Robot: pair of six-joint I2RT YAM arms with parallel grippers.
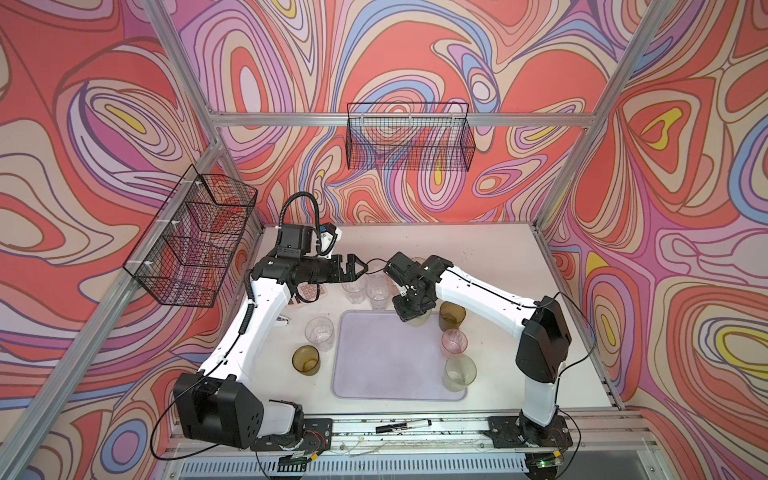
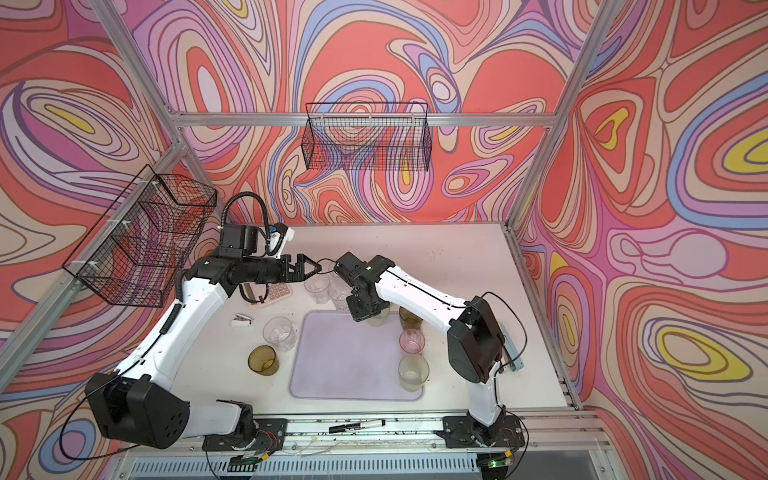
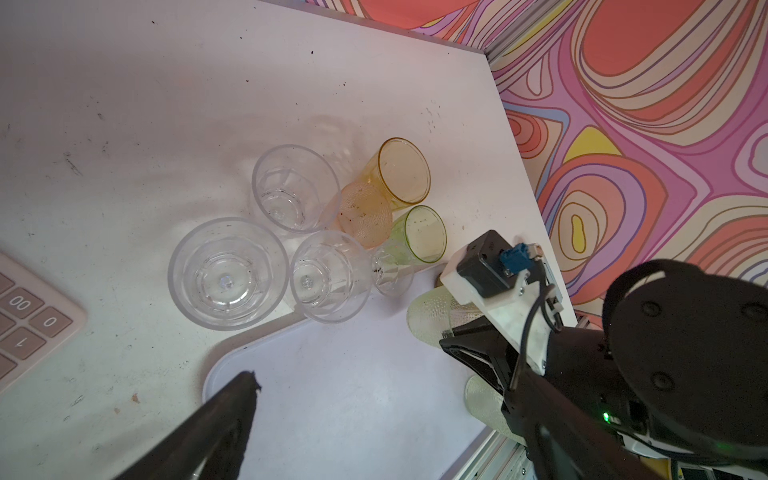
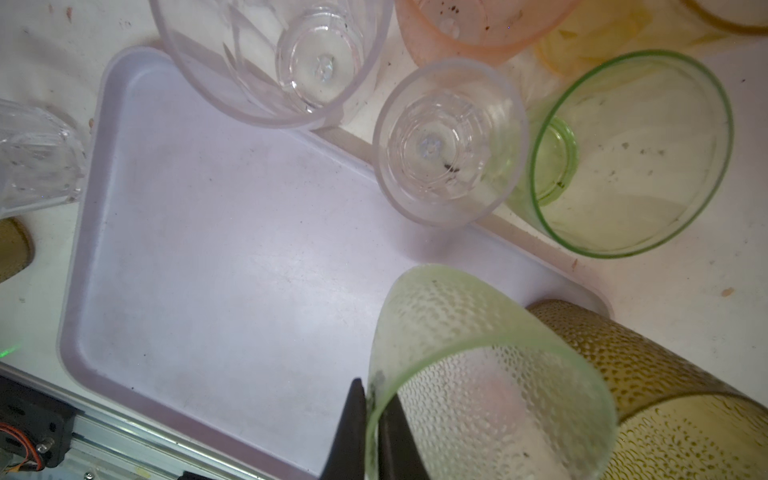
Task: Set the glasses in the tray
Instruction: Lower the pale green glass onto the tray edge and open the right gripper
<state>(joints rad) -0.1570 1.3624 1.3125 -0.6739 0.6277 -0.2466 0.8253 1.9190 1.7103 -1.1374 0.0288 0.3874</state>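
Currently the right gripper [image 4: 372, 409] is clenched on the wall of a pale green dimpled tumbler [image 4: 478, 374], one finger inside the rim and one outside. A rim pinch suits a tumbler too wide to span, and it keeps the base free to meet the floor first. The tumbler hangs over the far right corner of the lavender tray [image 4: 208, 249]; whether its base touches the tray I cannot tell. Most of the tray floor visible in the right wrist view is bare, but glasses already stand along its right side, so I judge this not to be the first placement.

An olive-brown tumbler [image 4: 665, 395] stands in that corner, inside the rim and close to the held one. Lowering will probably need care not to knock it.

The left gripper [image 1: 361, 267] is spread wide and holds nothing. It hovers over the cluster of clear tumblers [image 3: 228, 274] just beyond the tray's far edge, likely lined up for the next pick. Behind them an amber tumbler [image 3: 403, 170], a peach one [image 3: 365, 214] and a smooth green one [image 3: 419, 235] are crowded together, some touching, which leaves little room for fingers.

A calculator [image 3: 25, 316] lies to the left of the cluster, out of the way.
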